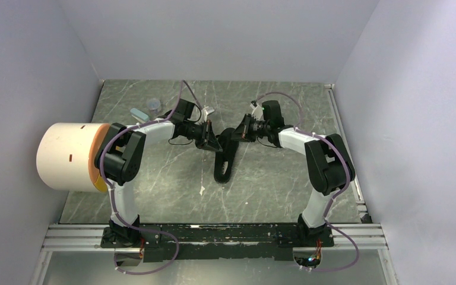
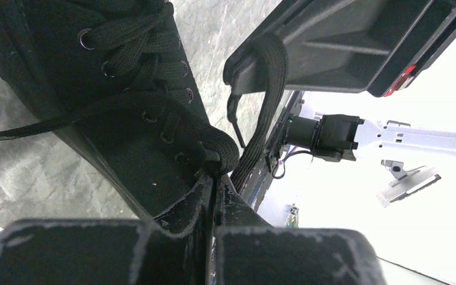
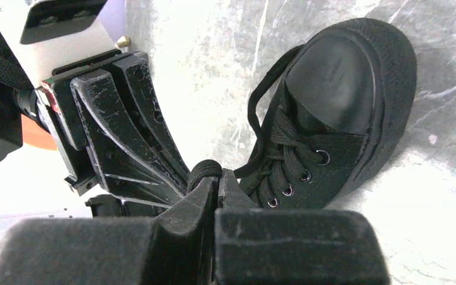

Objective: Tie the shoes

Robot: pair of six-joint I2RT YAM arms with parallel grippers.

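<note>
Left claw (image 2: 214,185) and right claw (image 3: 216,184) each clench a lace (image 2: 221,146), tips nearly touching. The shoe (image 1: 225,165) lies on the worktop (image 1: 154,178) just under them, its long axis running from them toward the near edge. Both arms are equally near.

Overhead: soft even light, faint shadows on desk (image 1: 172,178). My left wrist view: right half blown out white; shoe (image 2: 124,136) dark, low detail. My right wrist view: desk glares pale; my right hand (image 3: 217,185) close, softly blurred.
</note>
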